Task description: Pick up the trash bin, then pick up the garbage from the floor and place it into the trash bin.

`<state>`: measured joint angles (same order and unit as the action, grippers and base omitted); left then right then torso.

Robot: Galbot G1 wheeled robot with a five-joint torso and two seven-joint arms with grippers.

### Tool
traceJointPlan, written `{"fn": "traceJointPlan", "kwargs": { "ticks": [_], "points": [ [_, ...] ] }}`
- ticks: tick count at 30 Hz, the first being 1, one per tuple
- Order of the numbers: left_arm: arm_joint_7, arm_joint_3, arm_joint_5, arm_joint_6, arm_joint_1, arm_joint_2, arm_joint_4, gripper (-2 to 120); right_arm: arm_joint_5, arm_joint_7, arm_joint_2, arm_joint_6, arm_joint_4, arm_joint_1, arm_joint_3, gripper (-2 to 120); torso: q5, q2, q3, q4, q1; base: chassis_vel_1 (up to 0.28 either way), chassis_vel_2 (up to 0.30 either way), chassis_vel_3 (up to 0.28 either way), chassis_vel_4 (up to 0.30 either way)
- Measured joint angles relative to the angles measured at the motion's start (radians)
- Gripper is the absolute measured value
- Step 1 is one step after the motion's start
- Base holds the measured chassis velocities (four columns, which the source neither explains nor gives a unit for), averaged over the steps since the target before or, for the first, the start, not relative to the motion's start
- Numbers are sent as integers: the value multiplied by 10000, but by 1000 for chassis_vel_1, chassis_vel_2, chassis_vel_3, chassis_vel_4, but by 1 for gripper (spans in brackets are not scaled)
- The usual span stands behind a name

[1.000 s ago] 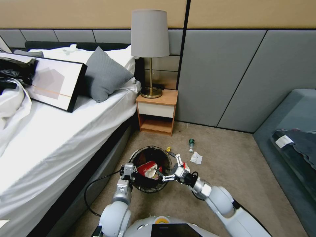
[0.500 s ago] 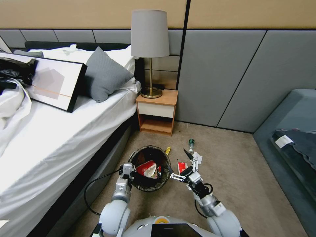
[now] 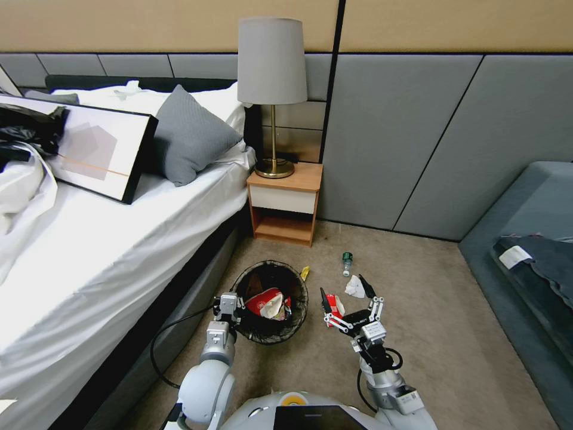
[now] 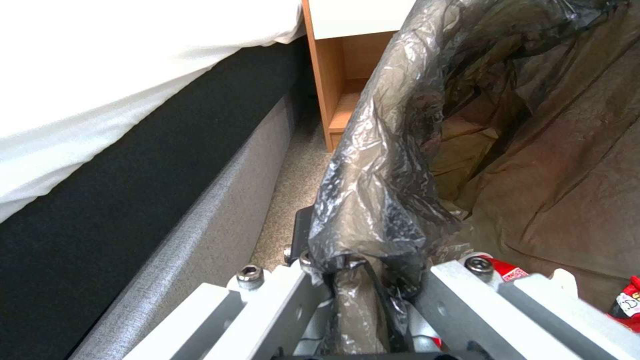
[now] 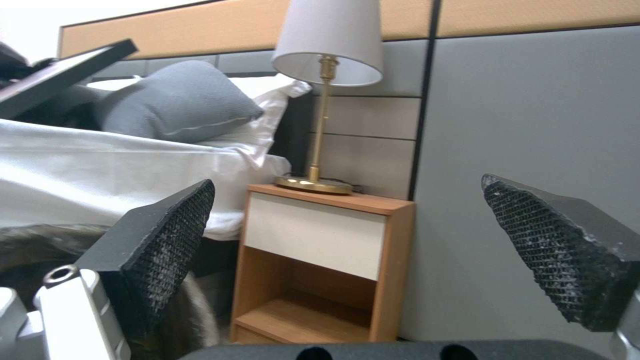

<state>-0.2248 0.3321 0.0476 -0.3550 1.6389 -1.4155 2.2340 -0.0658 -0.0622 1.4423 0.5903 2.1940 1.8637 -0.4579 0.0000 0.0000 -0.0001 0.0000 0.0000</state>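
Note:
The trash bin (image 3: 303,285), lined with a black bag, is held up off the floor beside the bed. My left gripper (image 3: 230,304) is shut on its left rim; up close the jaws (image 4: 373,270) pinch the folded bag (image 4: 400,150). A red-and-white packet (image 3: 268,303) lies inside the bin. To the bin's right my right gripper (image 3: 342,288) hangs open high above a red packet (image 3: 336,304) on the carpet, its black pads (image 5: 167,230) wide apart. A white tissue wad (image 3: 355,288), a green-capped bottle (image 3: 347,263) and a yellow wrapper (image 3: 305,273) lie close by.
The bed (image 3: 119,239) runs along the left. A wooden nightstand (image 3: 285,203) with a lamp (image 3: 272,89) stands behind the bin. A grey sofa (image 3: 531,239) closes the right side. A black cable (image 3: 161,346) loops beside the left arm. Open carpet lies between bin and sofa.
My right gripper has swung away from over the bin's rim to the right, still open, and now hangs over the red packet on the floor. The left gripper keeps its hold on the bin.

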Motion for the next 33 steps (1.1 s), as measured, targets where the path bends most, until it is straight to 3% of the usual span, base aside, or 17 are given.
{"fn": "traceJointPlan", "kwargs": {
  "ticks": [7, 13, 15, 17, 18, 25, 27, 33],
  "points": [
    [-1, -12, 6, 4, 8, -34, 0, 2, 181, 144, 32, -127, -110, -190, -201, 100, 0, 0, 0, -1, 0, 0, 0, 0, 0],
    [-37, -14, 45, 40, 79, -44, 0, 2, 765, 397, -353, -1280, -431, -1259, -627, 100, 1, 0, 1, 0, 0, 0, 0, 0, 0],
    [-94, -14, 46, 46, 79, -45, 16, 2, 1218, 352, -731, -2239, -714, -2331, -853, 100, 2, -1, 1, 0, 0, 0, 0, 0, 0],
    [-99, -15, 48, 46, 77, -51, 23, 2, 1417, 362, -843, -2592, -773, -2650, -891, 100, 1, 0, 1, 1, 0, 0, 0, 0, 0],
    [-103, -18, 71, 46, 84, -78, 34, 2, 2022, 485, -1143, -3506, -898, -3408, -908, 100, 1, 0, 1, 1, 1, 0, 0, 0, 0],
    [-104, -24, 155, 44, 124, -99, 48, 2, 3075, 955, -1717, -5339, -1457, -4471, -525, 100, 0, 0, 1, 0, 0, 0, 0, 0, 0],
    [-104, -38, 202, 39, 144, -127, 53, 2, 3434, 1198, -1911, -6178, -2110, -4988, -183, 100, 1, 0, 1, 0, 0, 0, 0, 0, 0],
    [-103, -58, 291, 40, 246, -172, 74, 2, 3896, 1305, -1964, -6839, -3845, -5987, 654, 100, 0, 0, 1, -1, 0, 0, 0, 0, 0]
  ]
}}
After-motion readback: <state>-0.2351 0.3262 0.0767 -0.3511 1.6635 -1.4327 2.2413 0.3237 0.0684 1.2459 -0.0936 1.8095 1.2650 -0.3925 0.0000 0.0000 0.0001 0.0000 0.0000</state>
